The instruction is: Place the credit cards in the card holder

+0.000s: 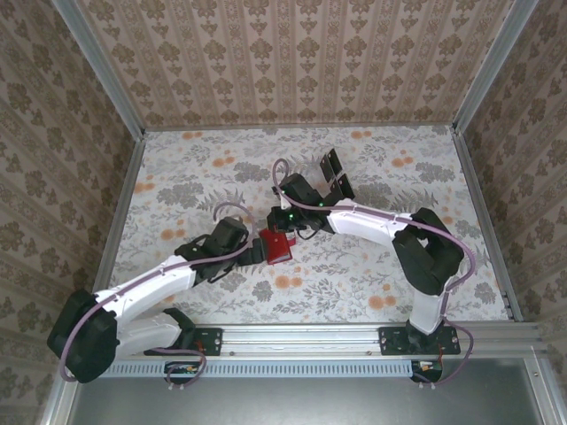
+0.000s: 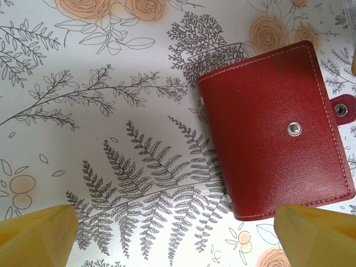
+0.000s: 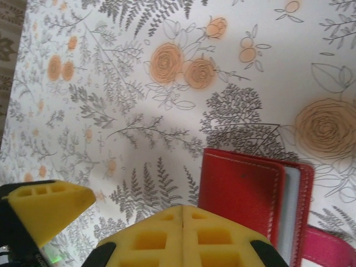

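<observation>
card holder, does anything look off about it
The red card holder lies closed on the floral table, but its snap strap is unfastened and sticks out sideways, so the cover gapes slightly. No damage visible.

left fingers point(image 2: 36, 239): spread wide | right fingers point(image 3: 150, 242): pressed together

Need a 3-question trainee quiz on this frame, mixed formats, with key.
1. True or false: the small red leather-like folding wallet is snapped shut.
2. Which gripper stands wide open? A) left gripper B) right gripper
3. Where are the thin black rectangular cards relative to the wallet?
Key: 1 false: its strap hangs loose and the stud is bare. 2 A. 3 Beyond it on the floral table, farther from the robot, not touching.
</observation>
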